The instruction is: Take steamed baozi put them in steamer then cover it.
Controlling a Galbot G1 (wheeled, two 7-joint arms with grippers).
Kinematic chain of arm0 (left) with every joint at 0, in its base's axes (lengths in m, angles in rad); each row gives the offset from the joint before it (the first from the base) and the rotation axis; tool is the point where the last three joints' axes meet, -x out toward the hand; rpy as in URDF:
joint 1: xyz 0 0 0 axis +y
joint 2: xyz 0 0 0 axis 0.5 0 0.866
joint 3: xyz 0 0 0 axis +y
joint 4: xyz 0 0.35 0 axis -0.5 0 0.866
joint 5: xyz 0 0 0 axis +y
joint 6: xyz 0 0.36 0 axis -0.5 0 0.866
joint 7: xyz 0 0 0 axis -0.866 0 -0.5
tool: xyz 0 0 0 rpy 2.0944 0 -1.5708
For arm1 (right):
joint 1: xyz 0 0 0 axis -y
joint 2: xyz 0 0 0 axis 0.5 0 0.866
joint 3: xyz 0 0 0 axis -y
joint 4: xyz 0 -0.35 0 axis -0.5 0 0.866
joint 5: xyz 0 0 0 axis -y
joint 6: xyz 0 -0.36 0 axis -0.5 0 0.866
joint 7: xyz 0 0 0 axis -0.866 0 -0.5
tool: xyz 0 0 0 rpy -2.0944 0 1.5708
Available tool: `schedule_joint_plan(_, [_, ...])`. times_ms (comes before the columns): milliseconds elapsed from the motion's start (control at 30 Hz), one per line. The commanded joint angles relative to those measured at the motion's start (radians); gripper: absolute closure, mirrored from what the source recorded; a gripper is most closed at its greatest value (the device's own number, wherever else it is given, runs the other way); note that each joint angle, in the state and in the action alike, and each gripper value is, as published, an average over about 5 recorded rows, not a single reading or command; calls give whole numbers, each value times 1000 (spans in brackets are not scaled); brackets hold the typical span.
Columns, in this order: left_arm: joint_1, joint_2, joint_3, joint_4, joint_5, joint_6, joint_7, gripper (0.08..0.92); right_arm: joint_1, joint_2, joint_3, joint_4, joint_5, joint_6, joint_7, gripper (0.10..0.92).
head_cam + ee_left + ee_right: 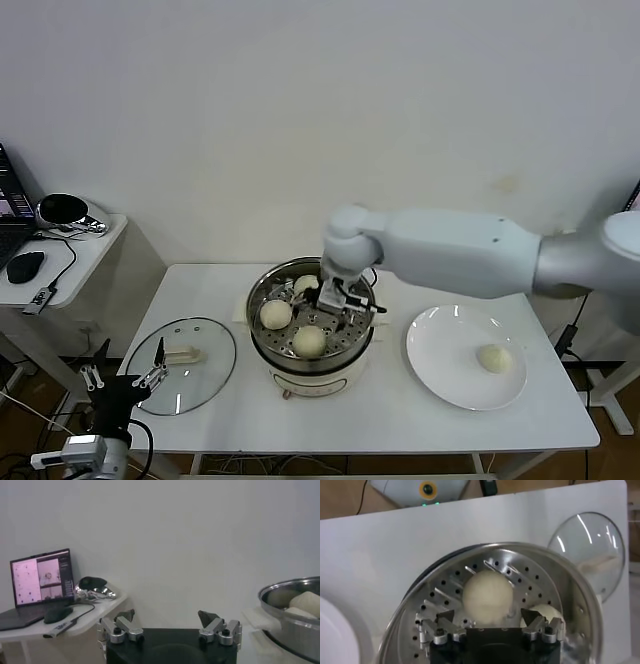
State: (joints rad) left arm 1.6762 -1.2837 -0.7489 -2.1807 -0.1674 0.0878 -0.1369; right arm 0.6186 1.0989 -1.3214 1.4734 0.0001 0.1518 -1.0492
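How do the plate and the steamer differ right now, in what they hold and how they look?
The plate is flat, white and holds one baozi; the steamer is a deep shiny metal pot with a perforated tray holding three visible baozi, with perhaps a fourth hidden under the right hand. That hand is open inside the steamer; nothing hovers over the plate. Both are round, uncovered and on the same white table.
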Motion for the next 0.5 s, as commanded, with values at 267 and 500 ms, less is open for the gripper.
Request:
schedule_joint_plan(267, [-9, 25, 13, -3, 0, 10, 4, 177, 92, -530, 7, 204, 173, -670, -1, 203])
schedule_joint_plan(500, [-7, 31, 16, 5, 2, 8, 5, 177, -213, -732, 226, 191, -11, -531, -48, 203])
